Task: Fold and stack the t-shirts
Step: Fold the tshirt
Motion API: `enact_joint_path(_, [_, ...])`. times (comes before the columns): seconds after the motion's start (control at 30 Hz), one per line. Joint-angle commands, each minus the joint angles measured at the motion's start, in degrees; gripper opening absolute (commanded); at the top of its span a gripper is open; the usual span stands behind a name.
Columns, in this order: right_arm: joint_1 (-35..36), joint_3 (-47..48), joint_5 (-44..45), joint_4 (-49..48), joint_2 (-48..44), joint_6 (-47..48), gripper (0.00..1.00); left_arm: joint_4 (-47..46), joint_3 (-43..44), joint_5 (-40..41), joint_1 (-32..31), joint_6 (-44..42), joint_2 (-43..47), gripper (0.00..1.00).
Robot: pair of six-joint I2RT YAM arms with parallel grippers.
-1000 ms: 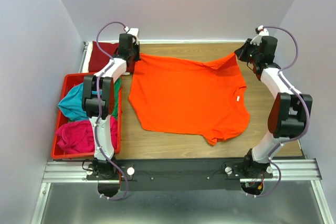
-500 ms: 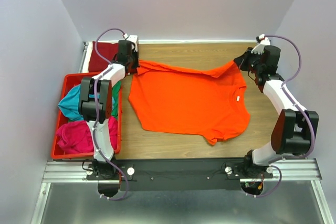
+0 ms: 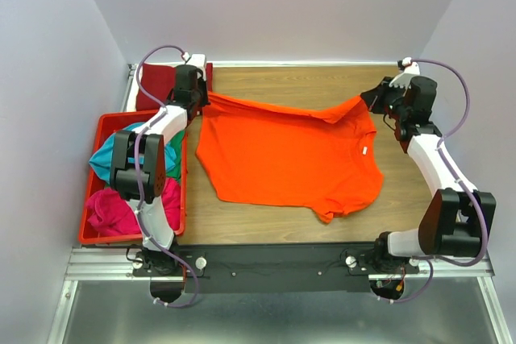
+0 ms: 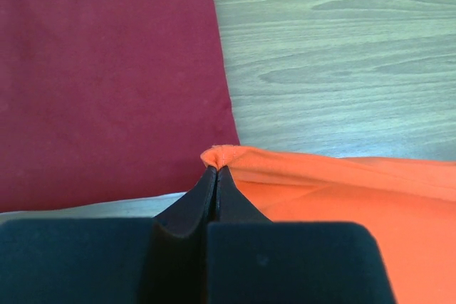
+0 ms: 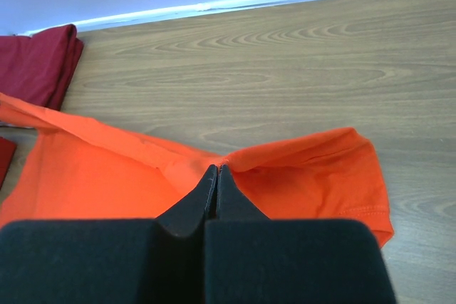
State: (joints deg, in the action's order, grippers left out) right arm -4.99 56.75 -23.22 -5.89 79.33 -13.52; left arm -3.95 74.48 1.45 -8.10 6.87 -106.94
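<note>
your left gripper [image 4: 216, 172] and right gripper [image 5: 217, 170] are clamped closed on far corners, eleven and one o'clock, of the orange t-shirt [image 3: 286, 155] spread on the table [image 3: 322, 78]. first fold, likely: next lay both corners down and let go.

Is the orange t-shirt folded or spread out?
Spread out. The orange t-shirt lies open on the table; the left gripper and right gripper pinch only its far corners.

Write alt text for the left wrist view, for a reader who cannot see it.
The left gripper, shut, pinches the edge of the orange t-shirt, which stretches away to the right over the wooden table. A dark red t-shirt lies flat on the left.
</note>
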Motion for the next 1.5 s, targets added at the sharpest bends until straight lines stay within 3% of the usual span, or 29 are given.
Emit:
enact_joint_path(0.0, [-0.3,-1.6,-0.9,0.9,-2.1,-0.5,0.01,-1.6,-1.2,3.0,0.1,-1.2,1.9,0.00])
enact_joint_path(0.53, [-0.3,-6.7,-1.8,2.2,-5.8,0.2,0.01,-0.8,-1.7,3.8,0.1,-1.7,0.3,0.00])
enact_joint_path(0.77, [-0.3,-9.5,-0.9,2.7,-7.7,1.4,0.01,-1.3,-7.5,2.4,0.1,-0.1,3.0,0.01])
enact_joint_path(0.83, [-0.3,-10.3,0.1,3.1,-8.0,1.7,0.01,-2.8,-10.3,2.7,-0.1,1.4,6.2,0.07])
enact_joint_path(0.93, [-0.3,-11.2,1.4,3.3,-8.5,2.4,0.01,-5.4,-15.2,3.4,-0.5,2.5,12.2,0.28])
enact_joint_path(0.97, [-0.3,-11.3,1.4,3.3,-8.8,2.7,0.01,-5.5,-16.2,4.2,-0.8,2.6,13.8,0.40])
enact_joint_path(1.0, [-0.4,-11.5,1.2,3.4,-8.8,2.7,0.01,-5.8,-16.4,4.6,-0.8,2.6,16.7,0.43])
enact_joint_path(1.07, [-0.5,-11.6,0.7,4.0,-9.0,2.9,0.01,-6.0,-16.3,5.7,-0.8,2.4,20.9,0.48])
enact_joint_path(1.37, [-0.4,-12.4,-0.9,5.7,-9.7,4.6,0.01,-10.5,-18.6,5.1,-0.8,-1.2,34.0,0.50])
enact_joint_path(1.47, [-0.4,-12.8,-1.6,7.3,-9.8,4.8,0.01,-10.8,-20.6,7.5,-0.8,-2.4,38.5,0.62])
